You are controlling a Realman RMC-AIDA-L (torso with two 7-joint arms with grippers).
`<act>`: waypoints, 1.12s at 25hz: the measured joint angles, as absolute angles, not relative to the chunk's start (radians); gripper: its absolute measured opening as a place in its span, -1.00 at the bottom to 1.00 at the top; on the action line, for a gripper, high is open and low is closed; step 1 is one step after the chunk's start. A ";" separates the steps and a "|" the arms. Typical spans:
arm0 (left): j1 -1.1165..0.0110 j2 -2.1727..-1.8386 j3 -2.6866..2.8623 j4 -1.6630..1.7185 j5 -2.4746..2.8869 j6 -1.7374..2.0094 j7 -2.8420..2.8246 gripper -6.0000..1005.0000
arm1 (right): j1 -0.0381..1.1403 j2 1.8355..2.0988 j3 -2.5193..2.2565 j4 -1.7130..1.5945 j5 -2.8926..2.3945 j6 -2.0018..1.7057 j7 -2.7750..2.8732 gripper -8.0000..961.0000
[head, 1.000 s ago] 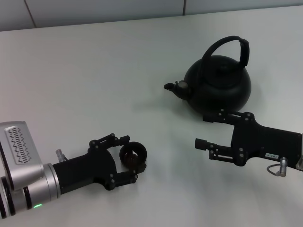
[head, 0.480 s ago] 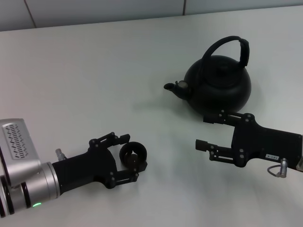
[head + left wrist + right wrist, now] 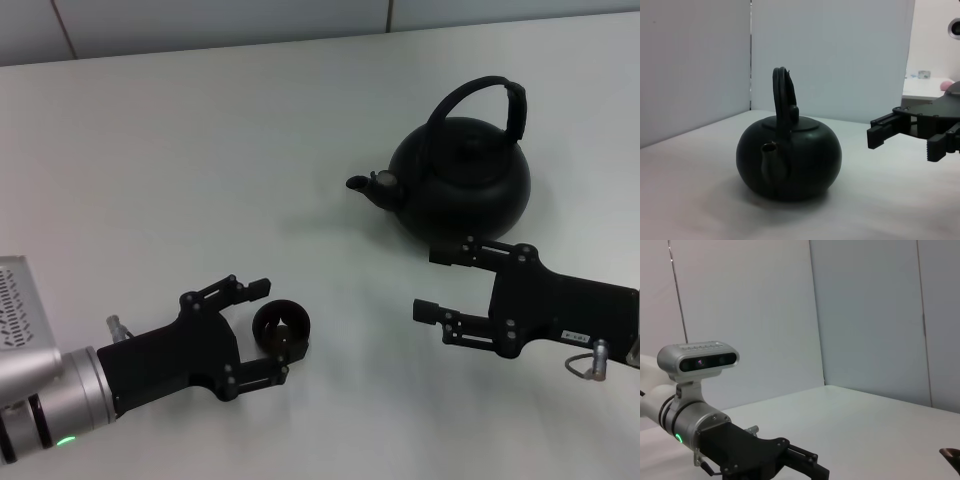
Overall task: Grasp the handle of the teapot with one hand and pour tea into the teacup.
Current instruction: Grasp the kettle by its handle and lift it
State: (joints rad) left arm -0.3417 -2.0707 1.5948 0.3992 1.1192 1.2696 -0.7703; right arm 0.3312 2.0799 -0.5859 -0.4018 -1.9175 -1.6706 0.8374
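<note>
The matte-black teapot stands upright at the back right of the white table, spout pointing left, arched handle free. From the left wrist its body and handle show end-on. The small black teacup sits on the table at the front left. My left gripper is open, its fingertips flanking the near-left side of the cup without touching it. My right gripper is open, low over the table just in front of the teapot, holding nothing; the left wrist view also shows this right gripper.
The table is a plain white surface meeting a pale wall at the back. The right wrist view shows my left arm with its wrist camera and the left gripper low over the table.
My left arm has drawn back slightly toward the near left, so its fingers reach less far around the teacup, which stays put. The right gripper and teapot are unmoved.
</note>
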 joint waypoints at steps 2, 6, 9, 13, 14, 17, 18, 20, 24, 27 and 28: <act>-0.335 -2.069 1.593 0.404 1.120 1.280 -0.767 0.65 | 0.330 2.080 -0.586 -0.401 -1.918 -1.671 0.837 0.48; -0.299 -2.063 1.590 0.447 1.123 1.357 -0.742 0.64 | 0.330 2.080 -0.584 -0.399 -1.917 -1.668 0.837 0.48; -0.248 -2.054 1.576 0.510 1.124 1.432 -0.713 0.64 | 0.329 2.080 -0.581 -0.398 -1.917 -1.666 0.837 0.48; -0.226 -2.047 1.566 0.538 1.125 1.466 -0.710 0.64 | 0.327 2.080 -0.577 -0.399 -1.917 -1.661 0.836 0.48; -0.226 -2.047 1.566 0.538 1.125 1.466 -0.710 0.64 | 0.326 2.080 -0.577 -0.399 -1.916 -1.655 0.835 0.48; -0.181 -1.994 1.498 0.612 1.164 1.633 -0.741 0.64 | 0.325 2.080 -0.577 -0.399 -1.916 -1.635 0.835 0.48; -0.181 -1.994 1.498 0.612 1.164 1.633 -0.741 0.64 | 0.325 2.080 -0.577 -0.399 -1.916 -1.631 0.835 0.48; -0.194 -1.965 1.390 0.646 1.272 1.677 -0.860 0.64 | 0.325 2.080 -0.578 -0.399 -1.916 -1.625 0.835 0.48; -0.205 -1.960 1.239 0.712 1.469 1.683 -0.999 0.63 | 0.323 2.080 -0.571 -0.399 -1.912 -1.606 0.834 0.48; -0.206 -1.964 1.198 0.746 1.534 1.685 -1.044 0.63 | 0.321 2.080 -0.563 -0.399 -1.912 -1.594 0.834 0.48; -0.206 -1.964 1.198 0.746 1.534 1.685 -1.044 0.63 | 0.321 2.080 -0.562 -0.399 -1.911 -1.590 0.834 0.48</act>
